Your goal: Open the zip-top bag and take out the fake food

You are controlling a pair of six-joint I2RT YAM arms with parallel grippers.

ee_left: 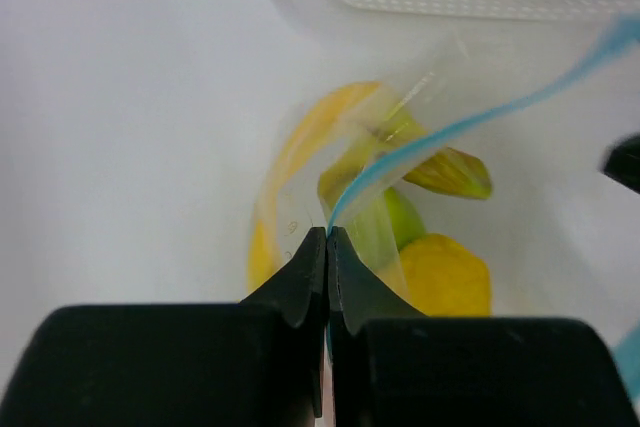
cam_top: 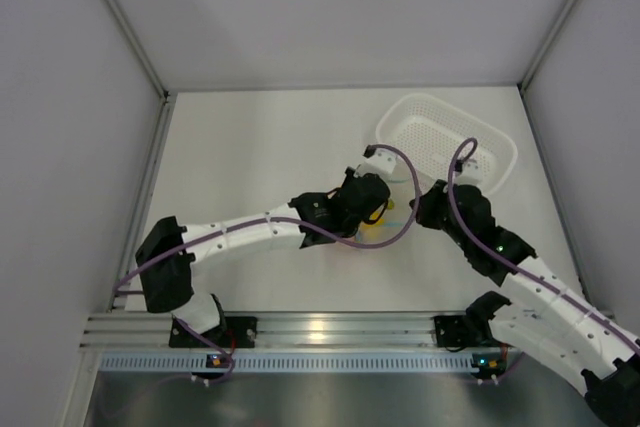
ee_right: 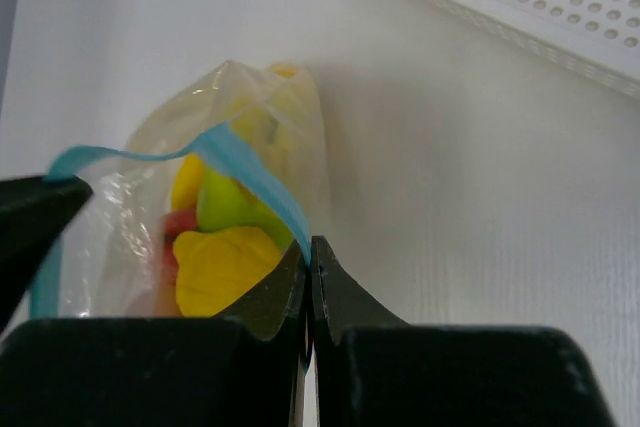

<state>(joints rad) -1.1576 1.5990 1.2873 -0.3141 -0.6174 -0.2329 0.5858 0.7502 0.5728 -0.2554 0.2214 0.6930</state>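
Left hand (ee_left: 327, 237) and right hand (ee_right: 308, 247) each clenched on bag (ee_right: 120, 217) at blue strip (ee_left: 460, 127), 1 lip apiece, likely to pull it open. Bag between the 2 hands, near basket (cam_top: 445, 132), food (ee_left: 445, 272) inside.

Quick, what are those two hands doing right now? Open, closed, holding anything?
Left hand: closed, pinching the blue zip strip of the zip-top bag.
Right hand: closed, pinching the same bag's blue zip strip.
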